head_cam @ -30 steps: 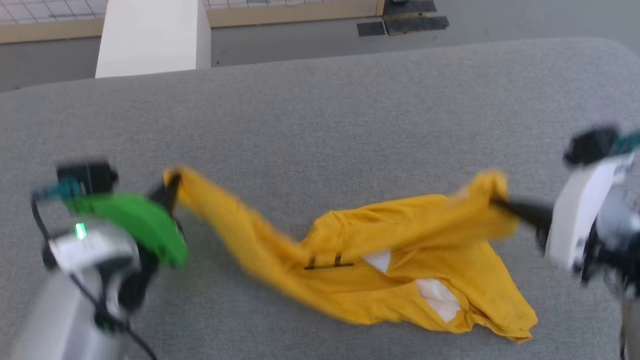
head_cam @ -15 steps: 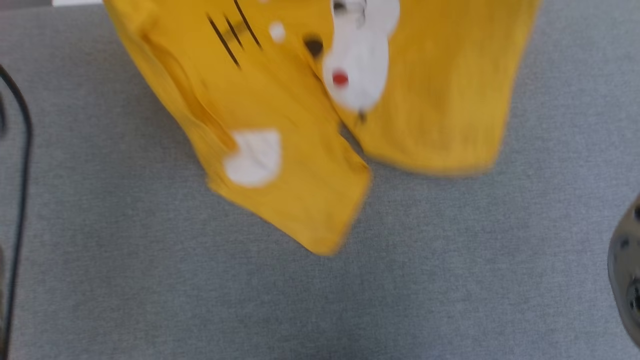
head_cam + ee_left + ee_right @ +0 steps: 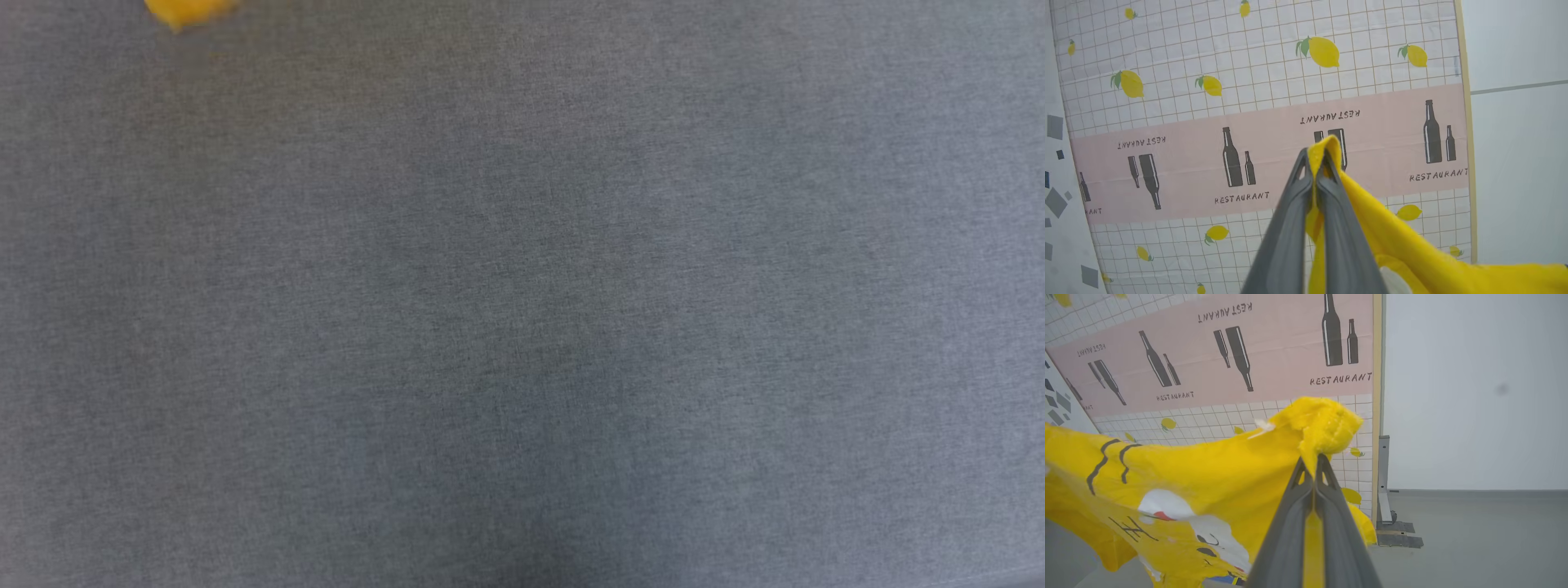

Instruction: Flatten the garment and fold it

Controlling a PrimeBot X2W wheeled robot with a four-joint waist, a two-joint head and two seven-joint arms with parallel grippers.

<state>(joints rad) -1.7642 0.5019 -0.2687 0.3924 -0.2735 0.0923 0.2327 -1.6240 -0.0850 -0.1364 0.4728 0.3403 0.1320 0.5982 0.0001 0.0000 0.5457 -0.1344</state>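
Observation:
The mustard-yellow T-shirt hangs in the air between my two grippers, with its white patches, red dot and black line marks facing the right wrist camera. My right gripper is shut on a bunched corner of it. My left gripper is shut on another corner, and the T-shirt trails away to the lower right. In the head view just a small yellow tip of the T-shirt shows at the top left edge, above the grey table.
A wall panel printed with lemons, bottles and the word RESTAURANT stands beyond both grippers. A white wall and grey floor lie to its right. A metal foot props the panel's edge.
Both grippers have lifted the T-shirt up off the table, so it has left the head view almost wholly. The head view itself has shifted down onto bare grey table.

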